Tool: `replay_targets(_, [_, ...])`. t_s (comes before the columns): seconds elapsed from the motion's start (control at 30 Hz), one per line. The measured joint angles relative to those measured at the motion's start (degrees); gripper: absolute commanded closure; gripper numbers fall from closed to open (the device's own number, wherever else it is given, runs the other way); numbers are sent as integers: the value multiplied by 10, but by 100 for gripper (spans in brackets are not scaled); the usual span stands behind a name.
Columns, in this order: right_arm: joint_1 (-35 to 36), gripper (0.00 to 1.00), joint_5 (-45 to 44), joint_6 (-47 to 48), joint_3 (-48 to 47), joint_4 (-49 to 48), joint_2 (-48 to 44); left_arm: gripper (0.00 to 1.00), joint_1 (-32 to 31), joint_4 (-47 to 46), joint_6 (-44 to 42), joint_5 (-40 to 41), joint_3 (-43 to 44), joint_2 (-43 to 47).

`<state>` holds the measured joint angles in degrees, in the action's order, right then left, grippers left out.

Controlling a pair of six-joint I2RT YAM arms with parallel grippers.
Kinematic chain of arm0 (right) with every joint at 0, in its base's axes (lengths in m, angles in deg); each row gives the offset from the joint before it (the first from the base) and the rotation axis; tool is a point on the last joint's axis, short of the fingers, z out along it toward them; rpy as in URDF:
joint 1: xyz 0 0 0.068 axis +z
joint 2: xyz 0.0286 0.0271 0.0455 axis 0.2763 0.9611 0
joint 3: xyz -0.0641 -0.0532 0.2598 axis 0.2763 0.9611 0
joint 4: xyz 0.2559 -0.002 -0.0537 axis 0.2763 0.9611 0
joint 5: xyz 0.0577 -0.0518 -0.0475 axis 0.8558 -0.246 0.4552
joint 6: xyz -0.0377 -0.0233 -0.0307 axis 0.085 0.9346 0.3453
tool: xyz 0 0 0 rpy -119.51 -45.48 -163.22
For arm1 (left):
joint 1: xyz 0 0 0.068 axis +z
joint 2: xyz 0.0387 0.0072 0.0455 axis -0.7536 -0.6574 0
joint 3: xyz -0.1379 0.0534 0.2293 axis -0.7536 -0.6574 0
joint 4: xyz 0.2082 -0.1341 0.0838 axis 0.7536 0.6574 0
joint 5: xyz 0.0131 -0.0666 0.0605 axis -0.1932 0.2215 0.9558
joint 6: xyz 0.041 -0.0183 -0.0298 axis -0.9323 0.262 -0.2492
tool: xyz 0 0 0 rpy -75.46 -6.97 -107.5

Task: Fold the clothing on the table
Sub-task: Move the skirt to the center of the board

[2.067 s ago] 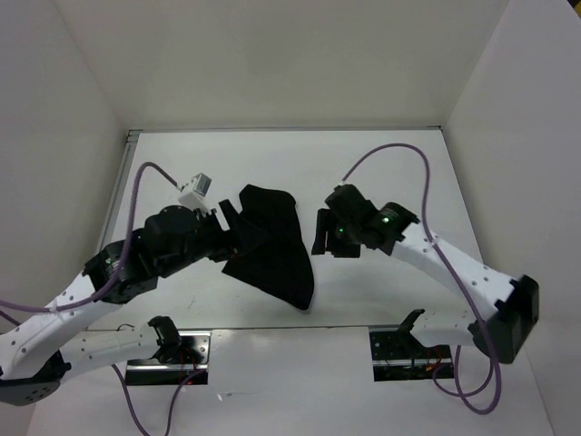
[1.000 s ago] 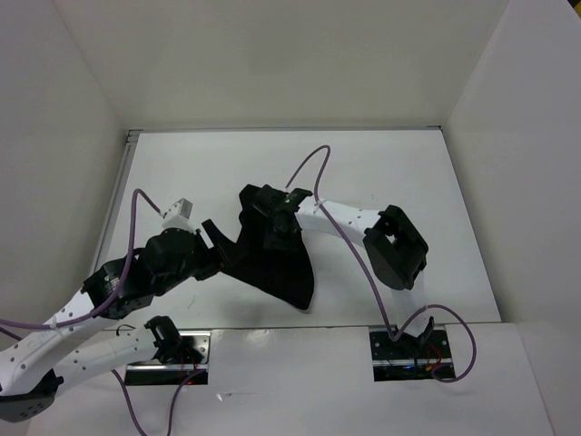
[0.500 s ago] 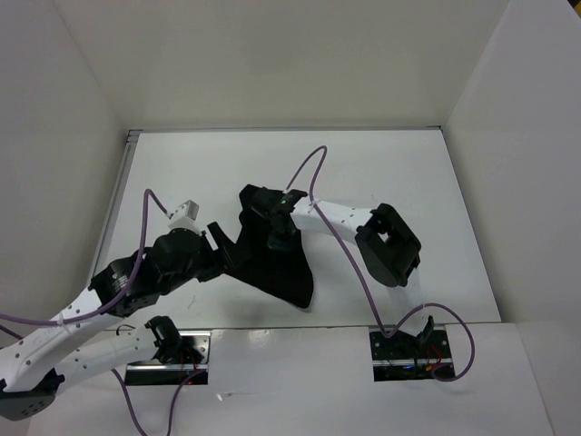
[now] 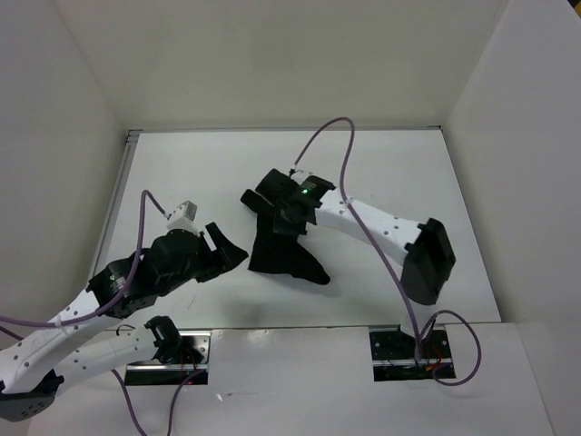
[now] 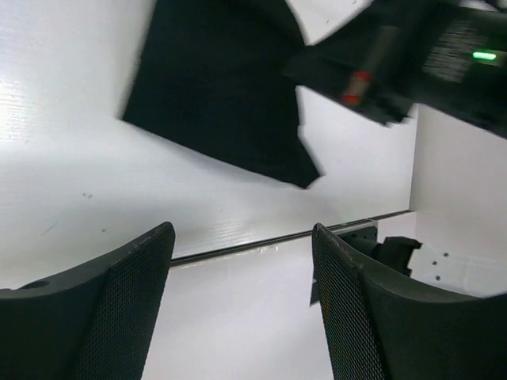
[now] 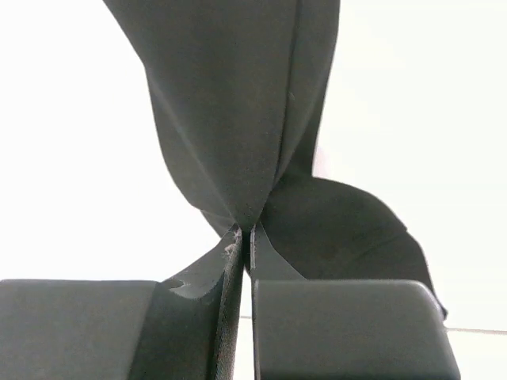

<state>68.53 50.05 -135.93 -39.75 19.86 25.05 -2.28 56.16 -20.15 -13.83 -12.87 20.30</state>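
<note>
**Pinching the clothing [image 4: 289,257] with the right gripper [image 6: 245,237]**

I am seeing the right gripper clamping tight on a gathered fold of the black fabric. The clothing is lying bunched near the middle of the table [image 4: 390,173]. The left gripper [image 5: 242,233] is hovering just left of it, apart from the fabric, jaws spread wide and gripping nothing.
</note>
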Motion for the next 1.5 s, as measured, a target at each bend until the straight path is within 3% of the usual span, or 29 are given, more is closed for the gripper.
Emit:
replay_targets(0.17, [-18, 92, 0, 4, 61, -3, -78, 23, 0, -6, -6, -1, 1, -31])
replay_targets(0.37, [-25, 92, -3, 6, 135, 1, -21, 23, 1, -15, -17, -7, 1, -55])
replay_targets(0.63, [-25, 75, -22, 3, 141, 11, 23, 23, 4, -14, -16, -10, 1, -17])
replay_targets(0.73, [-25, 75, -23, 3, 142, 12, 23, 23, 4, -14, -15, -10, 1, -3])
replay_targets(0.9, [-25, 89, -20, 4, 143, 12, 21, 23, 4, -14, -15, -14, 1, 2])
replay_targets(1.23, [-25, 74, -12, 0, 132, 21, -8, 23, 4, -14, -16, -20, 0, -8])
replay_targets(1.3, [-25, 77, -10, 0, 129, 21, -10, 23, 4, -14, -16, -20, 0, -12])
replay_targets(1.37, [-25, 87, -9, 0, 128, 21, -10, 23, 4, -15, -17, -20, 0, -19])
replay_targets(1.43, [-25, 91, -7, 0, 128, 22, -10, 23, 4, -15, -18, -20, 0, -25])
replay_targets(1.5, [-25, 87, -4, -1, 128, 22, -10, 23, 4, -15, -19, -20, 0, -28])
